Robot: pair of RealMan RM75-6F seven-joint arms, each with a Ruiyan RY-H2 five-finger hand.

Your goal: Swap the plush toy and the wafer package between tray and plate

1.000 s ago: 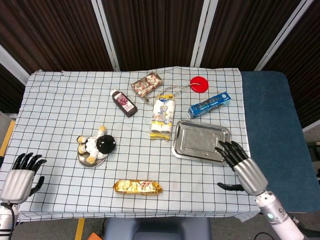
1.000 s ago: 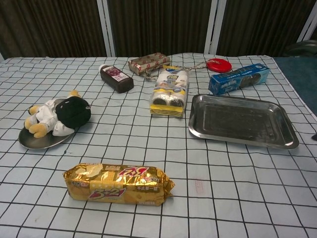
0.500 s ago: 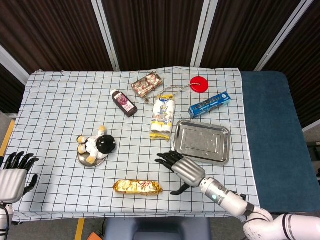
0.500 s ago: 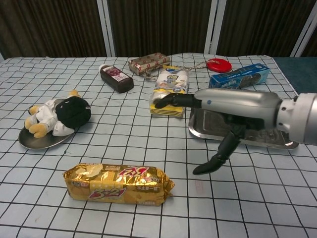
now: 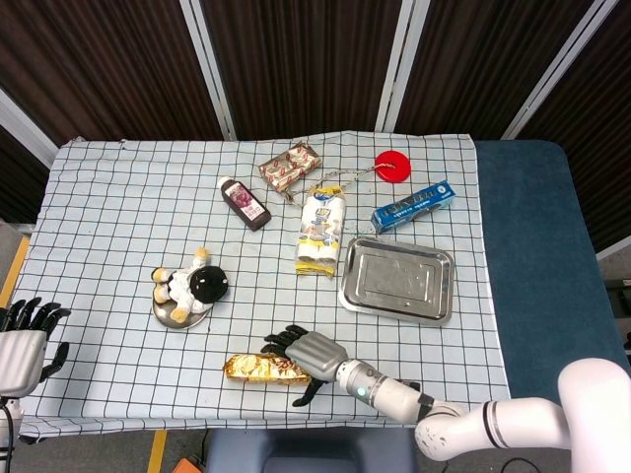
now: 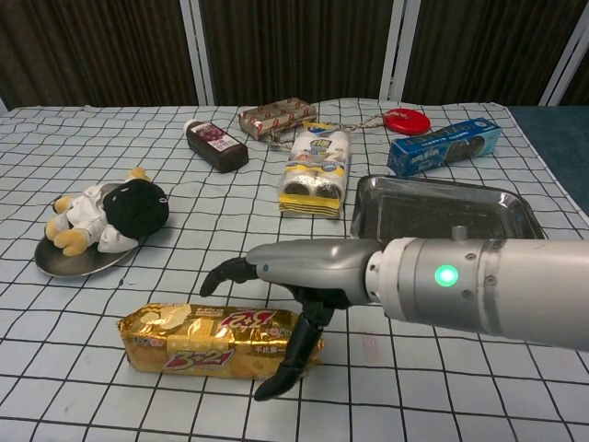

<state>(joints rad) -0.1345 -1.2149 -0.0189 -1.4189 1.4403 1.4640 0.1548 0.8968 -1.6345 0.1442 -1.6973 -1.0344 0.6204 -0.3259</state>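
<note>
One gold foil wafer package [image 5: 271, 369] lies on the checked tablecloth [image 5: 118, 197] near the front edge, with the right hand [image 5: 301, 355] spread over its right end, fingers apart and thumb down its front side, not clamped. One plush toy with a black head [image 5: 190, 286] sits on the one round metal plate [image 5: 175, 317]; the one rectangular steel tray [image 5: 397, 280] is bare. The left hand [image 5: 22, 330] hangs at the left edge, fingers apart, holding nothing.
</note>
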